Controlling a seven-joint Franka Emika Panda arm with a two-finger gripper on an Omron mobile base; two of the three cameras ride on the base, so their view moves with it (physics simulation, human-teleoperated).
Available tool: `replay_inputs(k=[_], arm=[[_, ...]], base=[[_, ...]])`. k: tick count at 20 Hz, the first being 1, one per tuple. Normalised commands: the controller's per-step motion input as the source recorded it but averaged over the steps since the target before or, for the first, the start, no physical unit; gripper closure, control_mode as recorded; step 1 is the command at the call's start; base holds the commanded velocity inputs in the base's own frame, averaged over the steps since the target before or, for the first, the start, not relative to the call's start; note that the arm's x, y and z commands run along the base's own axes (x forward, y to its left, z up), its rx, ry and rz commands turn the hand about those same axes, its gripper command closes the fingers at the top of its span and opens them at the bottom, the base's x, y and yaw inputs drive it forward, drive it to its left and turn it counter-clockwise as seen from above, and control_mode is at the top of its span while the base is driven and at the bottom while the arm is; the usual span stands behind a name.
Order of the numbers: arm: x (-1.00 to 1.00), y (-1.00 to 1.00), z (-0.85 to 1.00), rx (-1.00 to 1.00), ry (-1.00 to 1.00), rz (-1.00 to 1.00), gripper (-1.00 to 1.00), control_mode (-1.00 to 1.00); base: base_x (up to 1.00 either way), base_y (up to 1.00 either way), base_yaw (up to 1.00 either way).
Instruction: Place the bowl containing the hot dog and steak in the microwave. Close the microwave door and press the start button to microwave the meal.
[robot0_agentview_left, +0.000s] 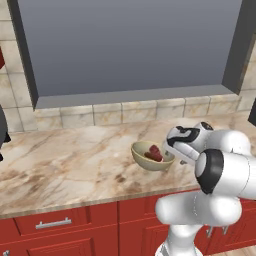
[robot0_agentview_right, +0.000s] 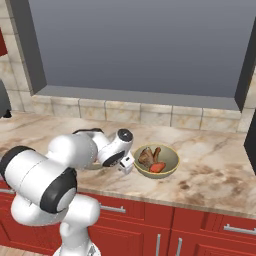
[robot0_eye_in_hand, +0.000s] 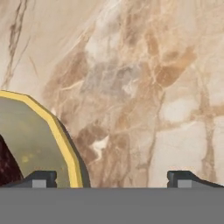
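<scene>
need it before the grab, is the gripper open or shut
Open: in the hand view the gripper fingertips stand far apart, one over the bowl, its rim between them.

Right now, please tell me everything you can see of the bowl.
The bowl is small, round and shallow, pale yellow-tan outside, olive-beige inside, with a yellow rim. It stands upright on the marble counter about halfway back. Inside lie the hot dog and the steak. The open gripper is beside the rim; in the hand view one fingertip is over the bowl.
</scene>
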Motion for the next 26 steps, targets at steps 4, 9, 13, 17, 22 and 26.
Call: replay_inputs(k=[4,9,13,17,22,26], arm=[[0.03,0.27,-0.05,-0.02,0.0,0.0,1.0,-1.0],[0.0,0.51,0.0,-0.08,-0.04,0.0,1.0,-1.0],[0.0,0.17,0.0,-0.02,-0.01,0.0,1.0,-1.0],[0.0,0.0,0.0,0.0,0.0,0.0,1.0,-1.0],[-0.15,-0.04,0.41,0.0,-0.1,0.0,1.0,-1.0],[-0.37,0.0,0.55,-0.01,-0.22,0.0,1.0,-1.0]], base=[[0.0,0.0,0.0],[0.0,0.0,0.0],[0.0,0.0,0.0],[0.0,0.0,0.0],[0.0,0.0,0.0],[0.0,0.0,0.0]])
